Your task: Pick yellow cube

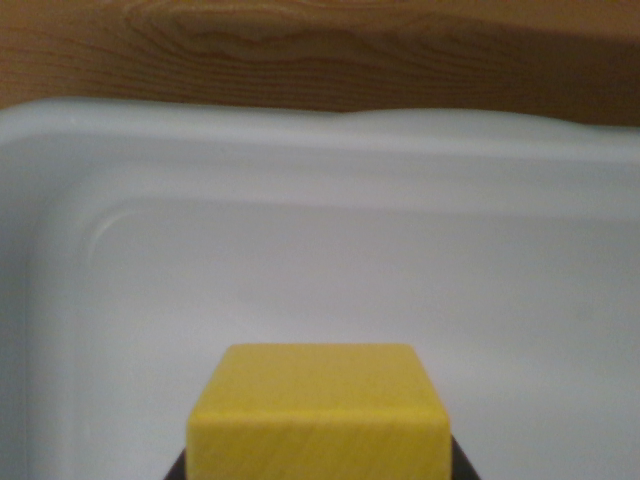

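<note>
The yellow cube fills the bottom middle of the wrist view, close to the camera, with its top face and front face showing. Small dark slivers of my fingers peek out at the cube's lower left and lower right corners, pressed against its sides. My gripper is shut on the cube. The cube hides most of the fingers. Behind and below it lies the floor of a white tray.
The white tray's rounded far rim runs across the upper part of the view, with its left wall curving down. Beyond the rim there is a brown wooden surface.
</note>
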`<state>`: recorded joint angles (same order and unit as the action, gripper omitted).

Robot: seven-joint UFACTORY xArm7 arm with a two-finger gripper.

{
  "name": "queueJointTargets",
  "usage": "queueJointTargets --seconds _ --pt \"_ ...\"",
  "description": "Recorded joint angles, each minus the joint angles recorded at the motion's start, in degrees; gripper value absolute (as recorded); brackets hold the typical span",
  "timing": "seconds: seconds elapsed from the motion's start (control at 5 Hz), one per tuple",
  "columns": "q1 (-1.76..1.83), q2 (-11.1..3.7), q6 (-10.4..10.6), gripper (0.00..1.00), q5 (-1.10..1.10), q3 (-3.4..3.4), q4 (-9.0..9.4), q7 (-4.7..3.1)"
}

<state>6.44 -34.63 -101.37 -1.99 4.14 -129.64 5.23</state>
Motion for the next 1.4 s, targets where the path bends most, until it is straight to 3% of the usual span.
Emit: queueJointTargets --seconds 0.2,0.4,0.6,0.8,1.0,1.2,1.4 --pt "0.04 0.09 -2.04 1.0 0.01 0.02 -1.95 -0.02" --pt "0.04 0.09 -2.04 1.0 0.01 0.02 -1.95 -0.02" --pt "0.08 0.16 -3.81 1.0 0.03 0.03 -3.65 -0.03" --pt "0.08 0.16 -3.81 1.0 0.03 0.03 -3.65 -0.03" --pt "0.11 0.23 -5.48 1.0 0.04 0.04 -5.25 -0.04" --pt "0.11 0.23 -5.48 1.0 0.04 0.04 -5.25 -0.04" --pt "0.14 0.29 -6.9 1.0 0.05 0.05 -6.61 -0.05"
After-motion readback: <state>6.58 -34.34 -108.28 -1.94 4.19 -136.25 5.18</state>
